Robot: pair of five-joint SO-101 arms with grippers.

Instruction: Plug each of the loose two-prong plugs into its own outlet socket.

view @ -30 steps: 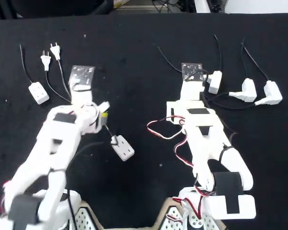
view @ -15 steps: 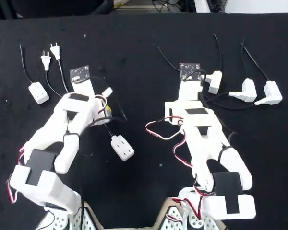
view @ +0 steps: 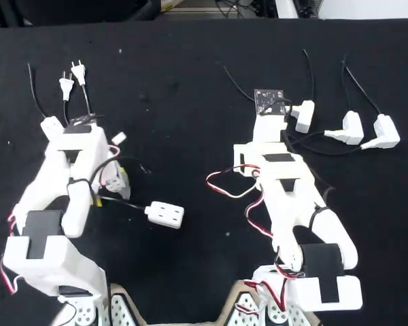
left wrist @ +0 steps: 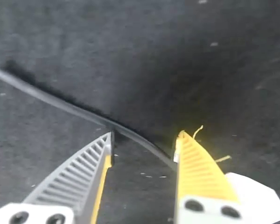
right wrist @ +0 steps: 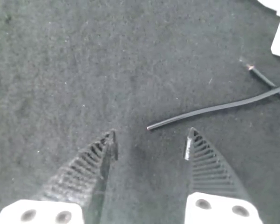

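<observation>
Well ahead of the left end effector point(left wrist: 144, 140), beyond its fingertips, lie the near plug point(view: 65, 84) and the far plug point(view: 77, 68). Both run roughly lengthwise along the reach line, prongs pointing away. Its jaws stand apart, gripping nothing, with a black cord point(left wrist: 60, 100) crossing slantwise between them on the tabletop point(view: 190, 61). A white socket block point(view: 52, 126) sits close on its right, and a second socket block point(view: 166, 214) lies well behind. The right end effector point(right wrist: 150, 137), likewise released, is far off, so the left arm looks better placed.
</observation>
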